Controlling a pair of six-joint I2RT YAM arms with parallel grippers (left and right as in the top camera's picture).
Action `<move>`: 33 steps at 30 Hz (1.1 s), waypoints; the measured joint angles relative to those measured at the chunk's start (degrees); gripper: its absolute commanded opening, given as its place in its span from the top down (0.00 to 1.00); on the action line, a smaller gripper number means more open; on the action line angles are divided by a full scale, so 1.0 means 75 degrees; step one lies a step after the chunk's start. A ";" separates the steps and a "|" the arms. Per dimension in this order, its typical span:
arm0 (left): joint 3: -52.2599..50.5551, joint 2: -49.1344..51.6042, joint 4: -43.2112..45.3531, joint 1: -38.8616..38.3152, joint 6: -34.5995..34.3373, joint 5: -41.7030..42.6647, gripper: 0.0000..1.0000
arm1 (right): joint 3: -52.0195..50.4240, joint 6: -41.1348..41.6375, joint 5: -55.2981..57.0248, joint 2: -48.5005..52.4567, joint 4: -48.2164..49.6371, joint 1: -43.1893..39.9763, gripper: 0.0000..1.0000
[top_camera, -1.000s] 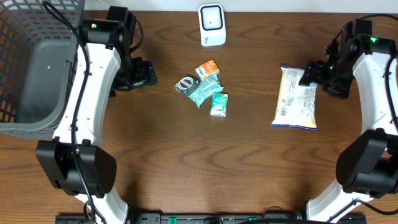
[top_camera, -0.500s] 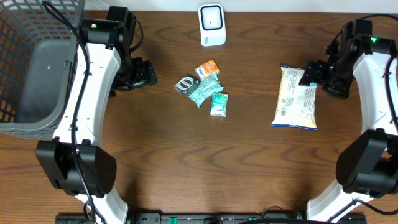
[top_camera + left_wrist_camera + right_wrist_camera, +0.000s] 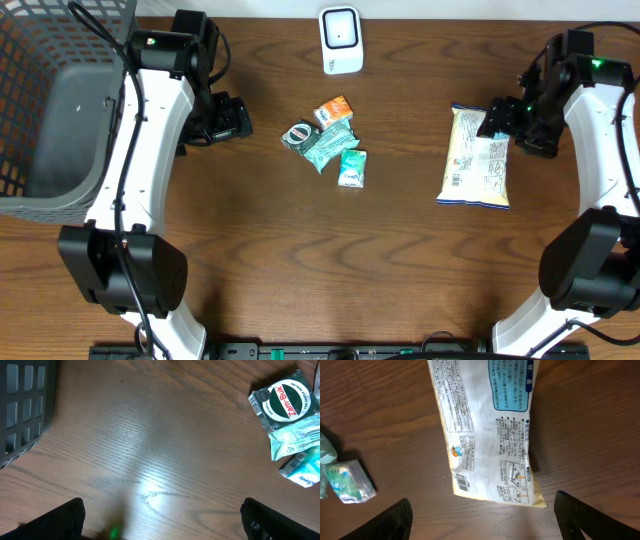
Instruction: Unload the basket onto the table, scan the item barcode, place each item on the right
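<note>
A yellow-and-white bag [image 3: 477, 158] lies flat on the right of the table, printed back up, with a small barcode [image 3: 462, 481] near one end. The white barcode scanner [image 3: 340, 40] stands at the back centre. My right gripper [image 3: 497, 119] hovers open over the bag's far end. In the right wrist view, the right gripper [image 3: 485, 522] has bare wood between its fingers and the bag [image 3: 485, 430] just beyond them. My left gripper [image 3: 236, 118] is open over bare wood left of the small packets, and the left wrist view shows this gripper [image 3: 162, 525] holding nothing.
A cluster of small items sits mid-table: an orange packet [image 3: 334, 109], a round Zam-Buk pack [image 3: 299, 134], and teal packets [image 3: 351, 167]. A grey mesh basket [image 3: 60, 110] fills the left edge. The Zam-Buk pack [image 3: 286, 402] shows at the upper right of the left wrist view.
The right arm has shifted very slightly toward the bag. The left arm and all items have stayed where they were.
</note>
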 measured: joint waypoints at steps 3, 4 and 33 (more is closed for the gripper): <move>0.0000 0.0000 0.0000 0.0000 0.0000 0.0000 0.02 | 0.0000 -0.0029 -0.0020 0.0000 0.0000 0.0035 0.15; 0.0000 0.0000 0.0003 0.0000 0.0000 0.0000 0.02 | 0.0000 -0.0047 -0.0029 -0.0003 0.0003 0.0044 0.14; 0.0000 0.0000 0.0003 0.0000 0.0000 0.0003 0.03 | 0.0000 -0.0111 -0.0111 -0.0003 0.0087 0.0163 0.15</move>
